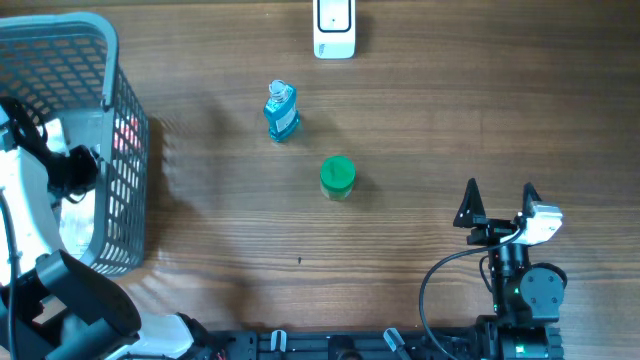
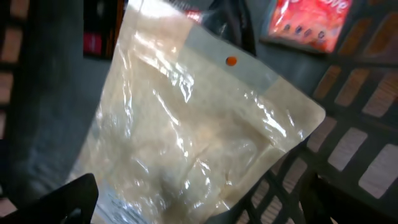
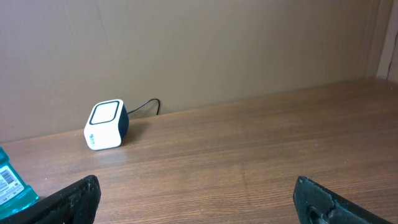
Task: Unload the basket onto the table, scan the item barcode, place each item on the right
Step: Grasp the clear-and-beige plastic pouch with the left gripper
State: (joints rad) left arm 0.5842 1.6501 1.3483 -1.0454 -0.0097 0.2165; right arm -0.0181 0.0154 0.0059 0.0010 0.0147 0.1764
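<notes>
Pouch (image 2: 199, 124) of clear, crinkled plastic is lying tilted inside the basket (image 1: 125, 150), one corner leaning toward the lattice wall. It is showing a small orange dot near its top edge, and I am not making out any barcode on it. My left gripper (image 2: 198, 204) is hanging directly over it with the jaws spread wide, one dark finger showing at each lower corner of my wrist view. It is gripping nothing, and I cannot tell whether the fingertips are touching the plastic. A red packet (image 2: 305, 22) is lying past the pouch's upper edge, also in the basket.

The basket is sitting at the left edge of the table (image 1: 450, 100). Out on the open wood, a blue bottle (image 1: 282, 112) is standing near the middle, and a green-lidded jar (image 1: 338, 176) is standing close by, nearer to me. The white scanner (image 1: 334, 28) is sitting at the far edge, well apart from the basket, with a dark cable (image 3: 146, 106) trailing behind it.

My right gripper (image 1: 500, 195) is waiting over the near right of the table, fingers fully parted and empty, pointing toward the far edge, to the right of the scanner.
</notes>
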